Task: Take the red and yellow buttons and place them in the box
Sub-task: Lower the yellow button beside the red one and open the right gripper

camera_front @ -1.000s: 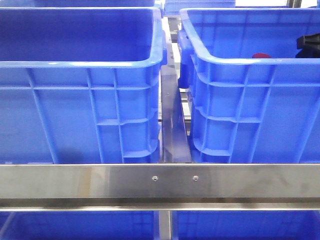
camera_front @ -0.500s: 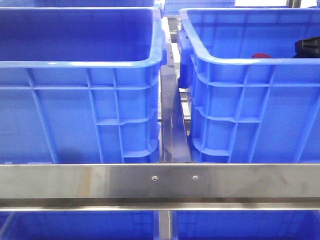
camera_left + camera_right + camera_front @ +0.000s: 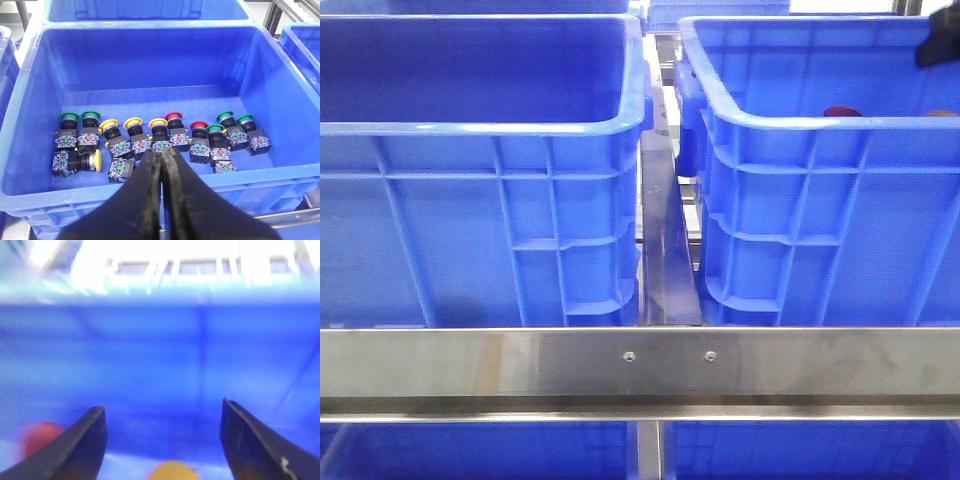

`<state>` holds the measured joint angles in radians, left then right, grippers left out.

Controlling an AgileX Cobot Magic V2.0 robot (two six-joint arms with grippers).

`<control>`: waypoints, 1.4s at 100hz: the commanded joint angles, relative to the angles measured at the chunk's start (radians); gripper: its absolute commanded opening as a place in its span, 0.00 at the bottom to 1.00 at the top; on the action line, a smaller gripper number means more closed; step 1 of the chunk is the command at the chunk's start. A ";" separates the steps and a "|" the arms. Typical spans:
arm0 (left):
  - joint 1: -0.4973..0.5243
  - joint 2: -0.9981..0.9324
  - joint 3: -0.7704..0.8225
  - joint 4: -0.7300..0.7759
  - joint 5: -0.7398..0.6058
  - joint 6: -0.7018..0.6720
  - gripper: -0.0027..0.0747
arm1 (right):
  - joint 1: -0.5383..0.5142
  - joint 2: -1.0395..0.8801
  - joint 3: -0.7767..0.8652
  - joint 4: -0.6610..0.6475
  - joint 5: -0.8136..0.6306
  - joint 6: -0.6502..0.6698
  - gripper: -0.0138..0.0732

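Observation:
In the front view a red button [image 3: 842, 111] peeks over the near rim of the right blue box [image 3: 800, 180]. My right gripper [image 3: 937, 50] is a black shape at the far right, above that box. The blurred right wrist view shows it open and empty [image 3: 162, 410], facing a blue wall, with a red button [image 3: 37, 437] to one side and a yellow button [image 3: 172, 471] just below the fingers. My left gripper [image 3: 162, 157] is shut and empty, above the near rim of a blue crate [image 3: 150, 55] holding several red [image 3: 174, 117], yellow [image 3: 133, 122] and green push buttons.
A second blue crate [image 3: 480, 180] stands left in the front view, its inside hidden. A steel rail [image 3: 640, 365] crosses in front, and a steel divider [image 3: 665, 250] runs between the crates. More blue crates sit below and behind.
My right gripper has risen from just above the right box's rim to the frame's upper right corner. The red button has not moved.

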<state>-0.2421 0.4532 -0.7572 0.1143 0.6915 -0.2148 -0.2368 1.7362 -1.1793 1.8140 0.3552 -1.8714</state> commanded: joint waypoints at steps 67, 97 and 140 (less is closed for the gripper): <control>0.003 0.006 -0.024 -0.001 -0.069 -0.009 0.01 | 0.192 -0.716 0.309 0.105 -0.187 0.007 0.74; 0.003 0.006 -0.024 -0.001 -0.066 -0.009 0.01 | 0.192 -1.053 0.558 0.105 -0.194 0.008 0.74; 0.003 0.006 -0.024 -0.001 -0.066 -0.009 0.01 | 0.192 -1.401 0.783 0.105 -0.233 0.008 0.56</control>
<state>-0.2421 0.4532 -0.7572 0.1143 0.6915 -0.2148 -0.0462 0.3582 -0.3849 1.8158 0.1155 -1.8671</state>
